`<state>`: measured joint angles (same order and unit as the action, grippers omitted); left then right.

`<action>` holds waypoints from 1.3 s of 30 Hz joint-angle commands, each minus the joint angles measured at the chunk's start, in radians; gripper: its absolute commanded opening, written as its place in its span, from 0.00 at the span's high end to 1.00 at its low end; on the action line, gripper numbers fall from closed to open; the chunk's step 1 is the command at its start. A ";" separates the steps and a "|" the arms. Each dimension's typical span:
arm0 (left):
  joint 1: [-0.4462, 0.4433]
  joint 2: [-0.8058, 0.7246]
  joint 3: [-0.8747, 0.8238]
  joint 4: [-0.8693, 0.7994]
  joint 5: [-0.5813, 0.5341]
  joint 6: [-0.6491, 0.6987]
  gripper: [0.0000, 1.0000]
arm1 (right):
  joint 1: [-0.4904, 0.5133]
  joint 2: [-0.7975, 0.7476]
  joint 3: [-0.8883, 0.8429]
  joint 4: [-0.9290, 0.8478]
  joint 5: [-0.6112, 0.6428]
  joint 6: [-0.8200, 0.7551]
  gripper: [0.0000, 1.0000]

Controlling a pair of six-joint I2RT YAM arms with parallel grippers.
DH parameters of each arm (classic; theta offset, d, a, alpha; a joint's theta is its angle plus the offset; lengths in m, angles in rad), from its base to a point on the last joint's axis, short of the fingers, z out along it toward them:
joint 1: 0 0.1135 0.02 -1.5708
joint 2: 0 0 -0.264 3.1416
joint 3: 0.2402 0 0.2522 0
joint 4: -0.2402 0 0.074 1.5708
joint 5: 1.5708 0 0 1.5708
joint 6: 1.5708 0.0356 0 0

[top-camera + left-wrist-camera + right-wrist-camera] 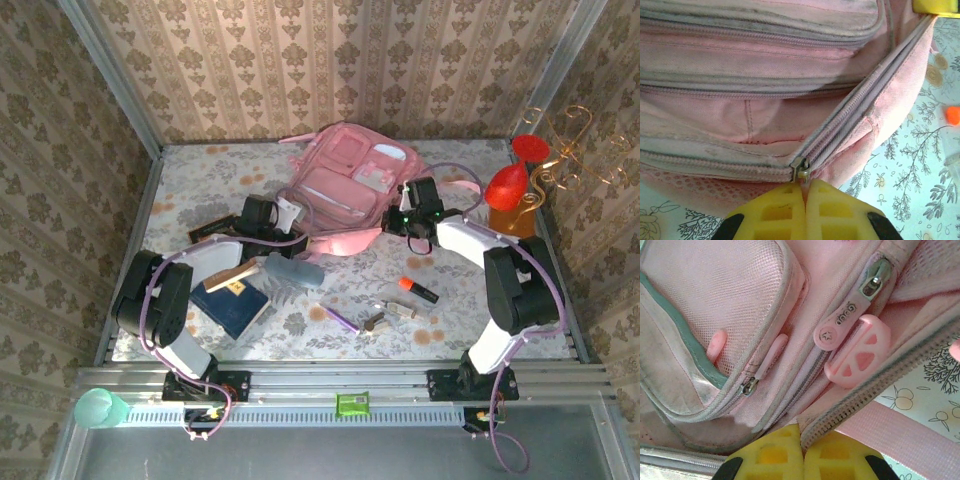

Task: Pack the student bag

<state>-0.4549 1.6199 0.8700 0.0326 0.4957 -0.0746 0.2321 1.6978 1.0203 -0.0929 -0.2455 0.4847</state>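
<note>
Left gripper (804, 189): closest to my left wrist camera. Its yellow pads are pressed together with no gap, and the tips sit right at a metal zip slider (800, 170) on the bag. I cannot tell whether the pull is nipped between them.
Right gripper (801, 432): its yellow pads are likewise pressed together, tips against a zip edge of the bag. I can't tell if any fabric is caught.
Student bag (350, 180): pink, lying flat with the front pockets up on the far half of the surface (200, 180), about midway between the left and right edges. I have one gripper at each of its near corners.
Citrus-slice charm (860, 352): pink, lying on the bag just beside a star-stamped rubber pull (840, 322).
Blue book (232, 305): near-left part of the surface, beside the left arm.
Grey-blue soft case (290, 272): between the book and the bag's near side.
Orange-capped marker (418, 290): right of centre, near the right arm.
Purple pen (342, 319): centre, toward the near edge.
Red ornament (510, 185): right edge, toward the far corner.
Green cup (100, 408): on the metal rail off the near-left corner.
</note>
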 commanded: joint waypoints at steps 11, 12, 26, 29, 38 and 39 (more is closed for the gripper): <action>-0.091 0.004 0.070 0.045 -0.034 -0.137 1.00 | -0.080 0.042 0.158 -0.210 0.145 -0.050 0.50; -0.105 0.012 0.087 0.047 -0.047 -0.149 1.00 | -0.080 0.017 0.149 -0.219 0.149 -0.045 0.44; -0.216 0.048 0.150 0.090 -0.096 -0.184 1.00 | 0.082 -0.185 -0.211 0.140 -0.009 0.367 0.04; -0.227 0.042 0.141 0.099 -0.087 -0.182 1.00 | 0.100 -0.125 -0.211 0.241 0.004 0.434 0.12; -0.186 -0.024 0.067 -0.048 -0.225 -0.079 1.00 | 0.051 -0.154 -0.215 0.194 0.171 0.343 1.00; -0.172 -0.023 0.062 -0.073 -0.247 -0.061 1.00 | 0.038 -0.177 -0.222 0.181 0.176 0.327 1.00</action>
<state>-0.6712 1.6558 0.9600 0.0479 0.3458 -0.2054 0.3161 1.5810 0.8024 0.1036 -0.1944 0.8711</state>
